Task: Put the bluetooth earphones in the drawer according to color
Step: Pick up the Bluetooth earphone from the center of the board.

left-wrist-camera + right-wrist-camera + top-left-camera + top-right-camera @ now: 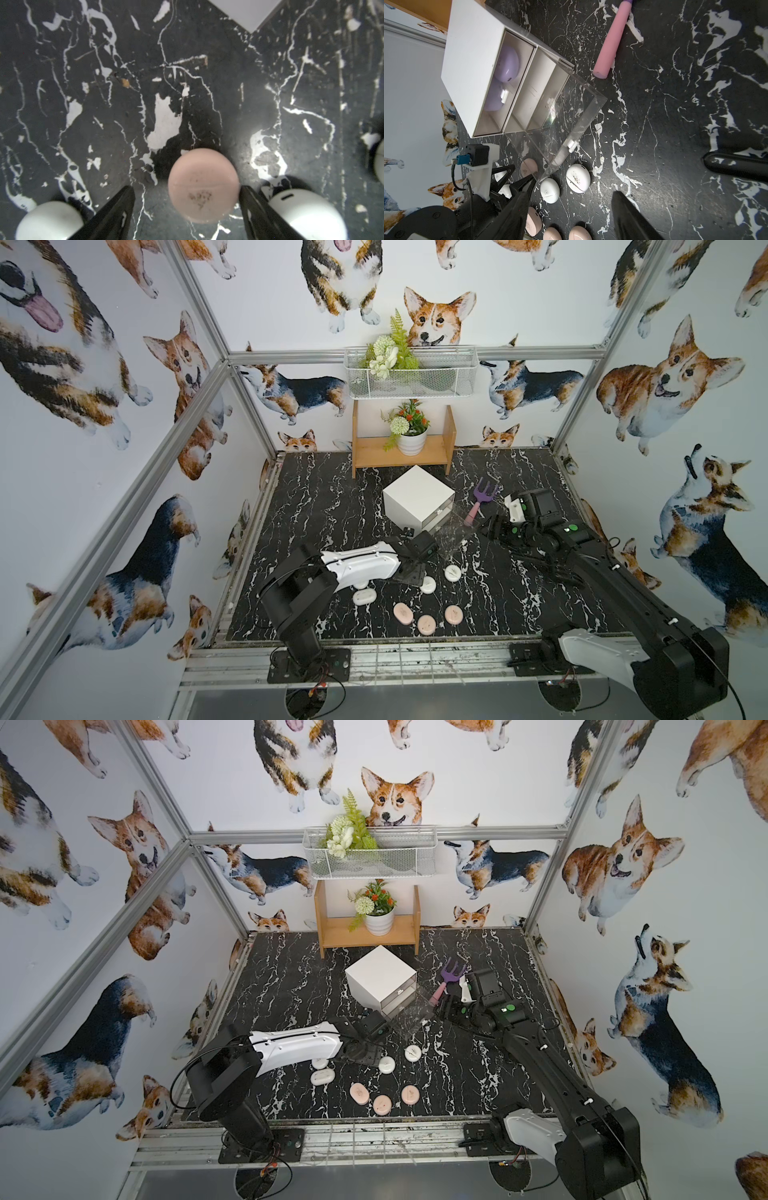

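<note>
Slip risk: left hand wide astride pink case, off-centre; smooth shell may squirt toward white case, 3 o'clock. Right hand wide.

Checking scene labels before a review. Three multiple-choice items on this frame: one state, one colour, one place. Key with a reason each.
1. The white cabinet's lowest drawer is:
A. shut
B. pulled out
C. missing

2. The earphone case straddled by the left gripper is:
A. white
B. lilac
C. pale pink

3. The lilac earphone cases are:
A. in the top drawer
B. in the lowest drawer
C. in the left gripper

Key:
1 B: in the right wrist view its clear tray juts out from the cabinet over the marble.
2 C: the left wrist view shows it pale pink, with white cases off to either side.
3 A: the lilac shapes sit in the compartment next to the cabinet's top panel.
</note>
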